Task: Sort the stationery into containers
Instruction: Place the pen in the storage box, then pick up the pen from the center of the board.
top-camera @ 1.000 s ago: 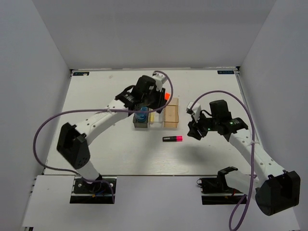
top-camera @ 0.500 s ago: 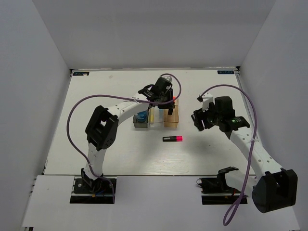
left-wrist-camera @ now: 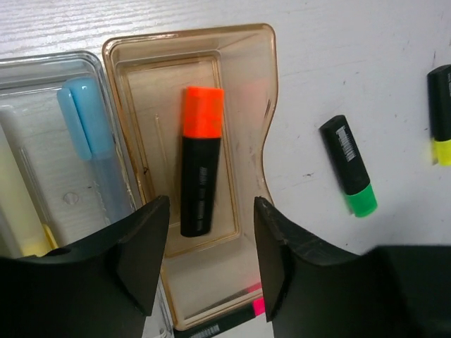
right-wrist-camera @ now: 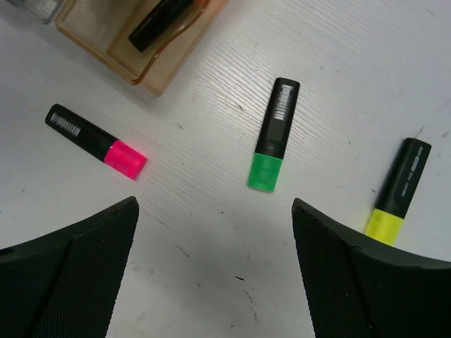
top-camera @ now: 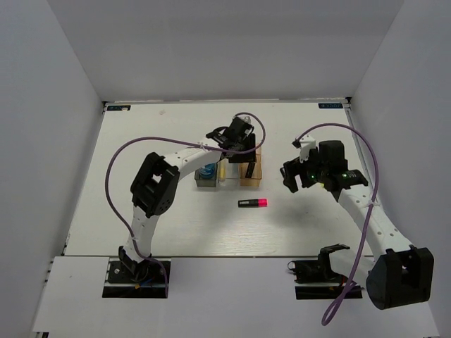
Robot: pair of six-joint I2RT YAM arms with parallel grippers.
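Observation:
An orange-capped highlighter (left-wrist-camera: 199, 162) lies loose on the floor of the tan bin (left-wrist-camera: 187, 32). My left gripper (left-wrist-camera: 211, 271) hovers open just above that bin (top-camera: 251, 177), with nothing between its fingers. The clear bin (left-wrist-camera: 49, 60) beside it holds a light-blue stick (left-wrist-camera: 84, 116) and a pale yellow stick (left-wrist-camera: 25, 218). In the dark grey bin (top-camera: 206, 183) sits a blue roll (top-camera: 206, 171). A pink highlighter (top-camera: 253, 203) lies on the table in front of the bins. My right gripper (right-wrist-camera: 215, 274) is wide open above the table, near a green highlighter (right-wrist-camera: 275, 134) and a yellow one (right-wrist-camera: 398, 189).
The three bins stand in a row at the table's middle. In the top view the right arm (top-camera: 352, 197) hides the green and yellow highlighters. White walls close in the table on three sides.
My left gripper came down over the tan bin, opened and let the orange highlighter drop in. My right gripper spread wider and shifted slightly back.

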